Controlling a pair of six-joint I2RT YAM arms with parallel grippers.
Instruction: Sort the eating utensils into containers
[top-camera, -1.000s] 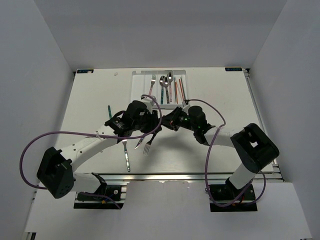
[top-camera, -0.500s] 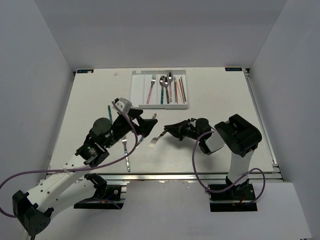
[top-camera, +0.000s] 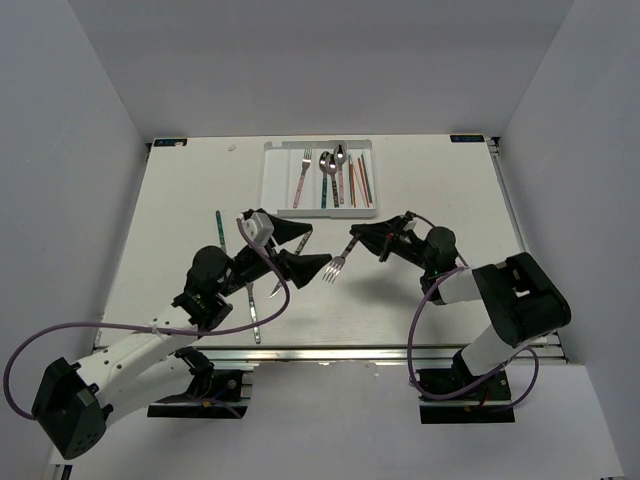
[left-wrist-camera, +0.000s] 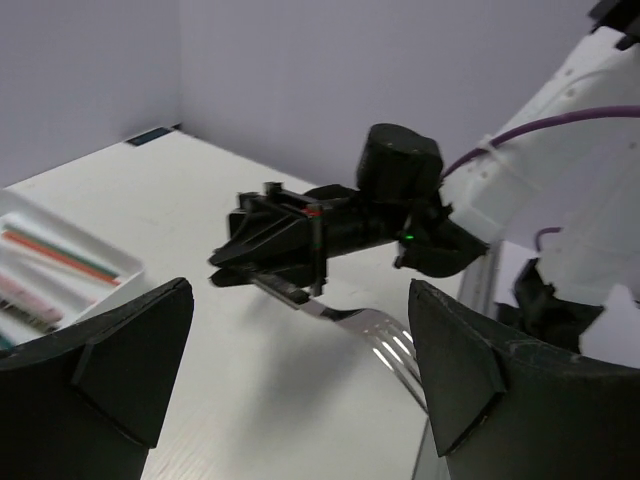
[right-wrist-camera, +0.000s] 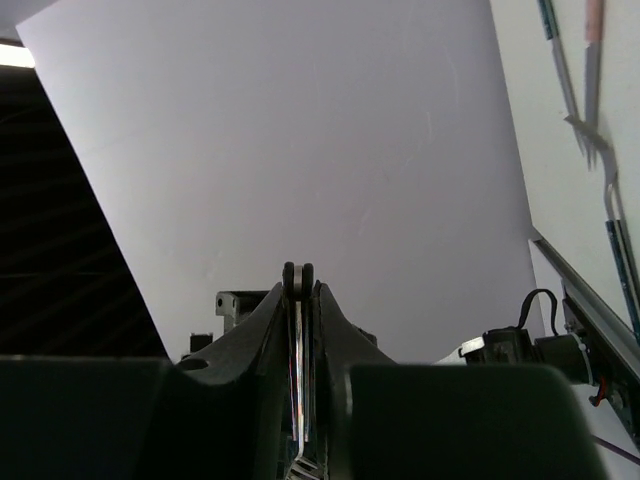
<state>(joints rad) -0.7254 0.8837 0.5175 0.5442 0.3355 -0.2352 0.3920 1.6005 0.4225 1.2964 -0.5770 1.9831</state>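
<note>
My right gripper (top-camera: 358, 241) is shut on the handle of a silver fork (top-camera: 336, 264) and holds it above the table, tines toward the left arm. In the right wrist view the jaws (right-wrist-camera: 300, 276) pinch the fork's handle (right-wrist-camera: 299, 380) edge-on. My left gripper (top-camera: 318, 249) is open and empty, its fingers just short of the fork's tines (left-wrist-camera: 405, 350) without touching. The white tray (top-camera: 275, 185) at the back holds a fork, spoons and chopsticks (top-camera: 358, 180). Its corner shows in the left wrist view (left-wrist-camera: 110, 268).
Loose utensils lie on the table under the left arm: a green-handled metal one, a knife (top-camera: 254, 314) and another piece (top-camera: 275, 291). The metal rail (top-camera: 350, 352) runs along the table's near edge.
My right gripper has raised the fork and carried it right and toward the tray. My left arm has swung round so its open fingers now point toward the fork's tines.
</note>
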